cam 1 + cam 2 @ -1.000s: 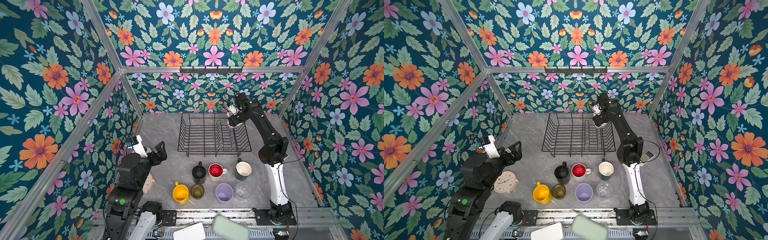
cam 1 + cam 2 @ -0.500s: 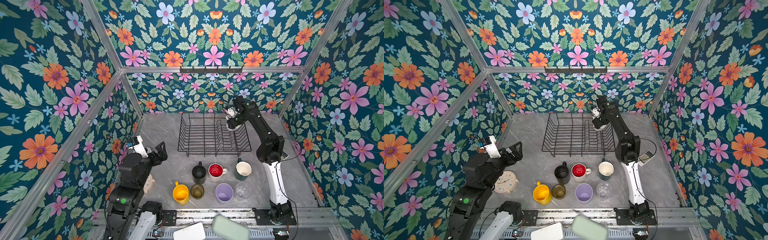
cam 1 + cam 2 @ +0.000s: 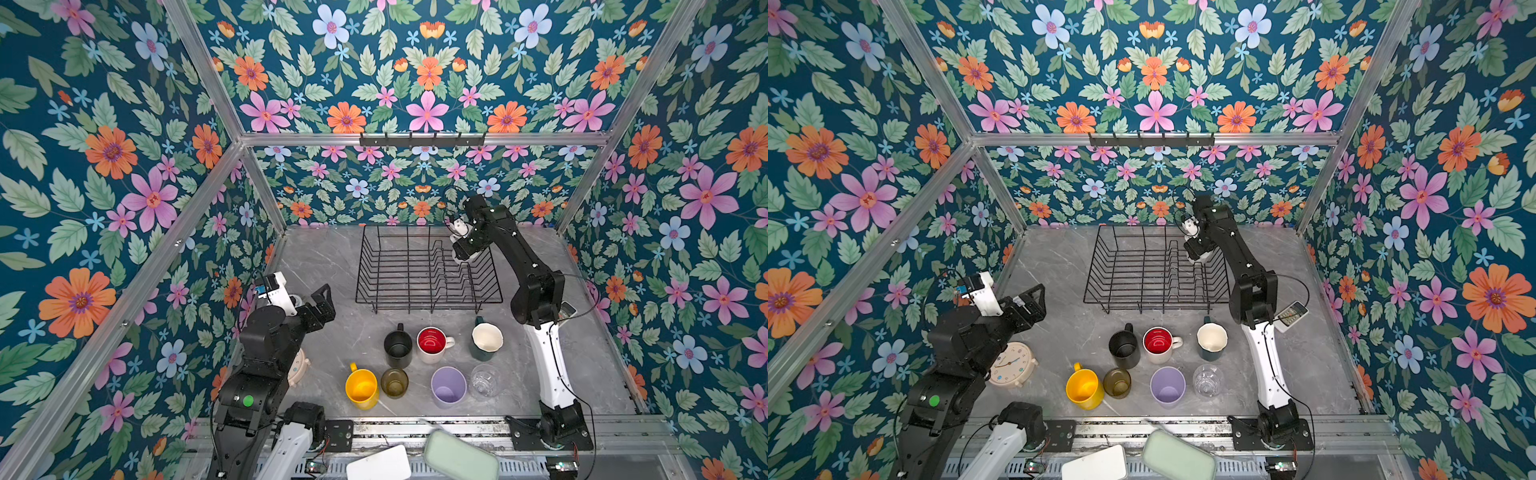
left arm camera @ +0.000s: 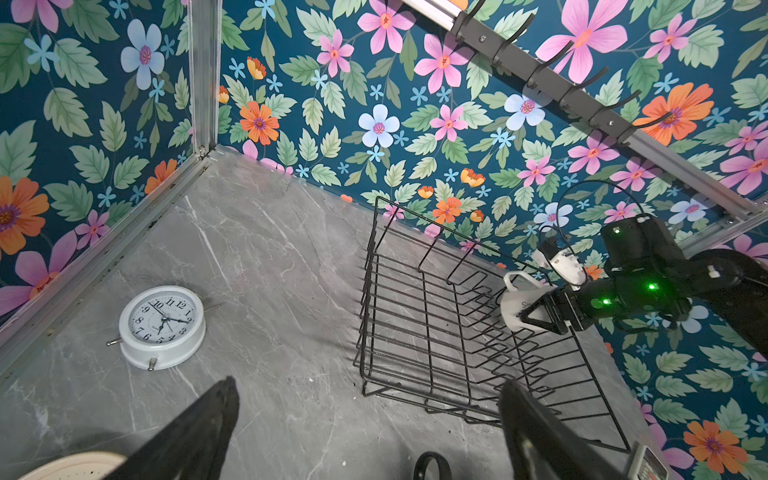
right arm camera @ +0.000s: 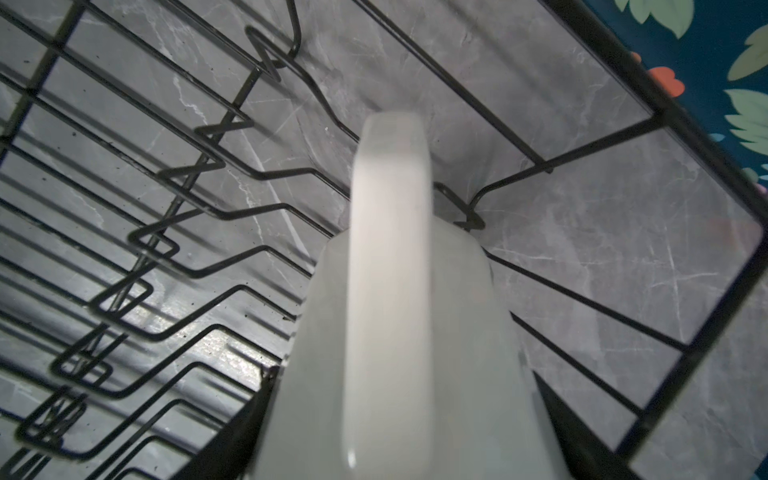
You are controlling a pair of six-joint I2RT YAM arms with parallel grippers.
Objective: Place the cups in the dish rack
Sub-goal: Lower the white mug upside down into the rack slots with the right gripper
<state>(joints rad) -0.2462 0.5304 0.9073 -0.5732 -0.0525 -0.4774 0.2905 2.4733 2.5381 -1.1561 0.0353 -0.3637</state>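
Since the earlier frame the right gripper (image 4: 528, 316) has sunk lower into the dish rack (image 3: 428, 274) with its load, while the left arm has kept its place. Nearest the robot's base stands a row of four cups: yellow mug (image 3: 361, 386), olive glass (image 3: 394, 382), lilac tumbler (image 3: 448, 384) and clear glass (image 3: 484, 380). Just behind them stand the black mug (image 3: 398, 347), the red-inside white mug (image 3: 432, 343) and the teal mug (image 3: 486, 338). All seven are upright on the table, near the rack's front edge but outside it. To their left the left gripper (image 3: 322, 303) hangs above the table with its jaws spread fully and nothing between them; a cream clock (image 3: 1011, 365) lies beside its arm. Beyond the cups, the rack itself holds no cup at rest. At its far right corner the right gripper's jaws stand wide, clamped on the body of the white mug (image 4: 513, 307), whose handle points upward. The mug is inside the rack's outline, close over the floor wires; whether it touches them cannot be told. The step in hand appears to be setting down the first of eight cups. The next move probably calls for a short descent until the wires bear the mug, clear of the dividers, then release and a straight lift out.
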